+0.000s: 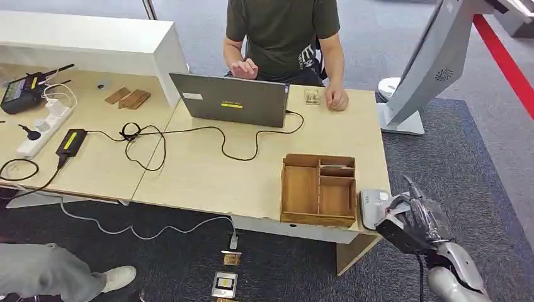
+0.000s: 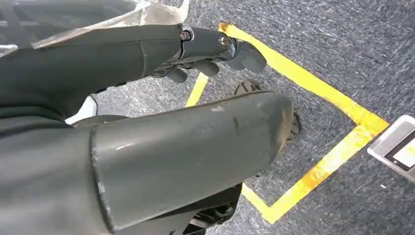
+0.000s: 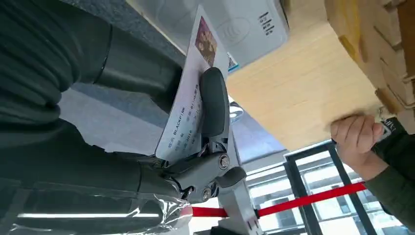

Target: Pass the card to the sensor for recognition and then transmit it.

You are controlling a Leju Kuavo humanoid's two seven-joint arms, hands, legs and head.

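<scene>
Right hand (image 3: 205,147) pinches the card (image 3: 188,107) just beside the sensor (image 1: 374,204) at the worktop (image 1: 239,170) corner. Card looks thin, light, slippery: hold it by the edge.

Left hand (image 2: 205,54): fingers open, nothing held.

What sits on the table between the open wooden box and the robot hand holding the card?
In the head view, a grey card sensor lies between the wooden compartment box and the right robot hand.

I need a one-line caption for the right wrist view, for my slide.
The right robot hand holds a printed card near the white sensor on the wooden table.
</scene>
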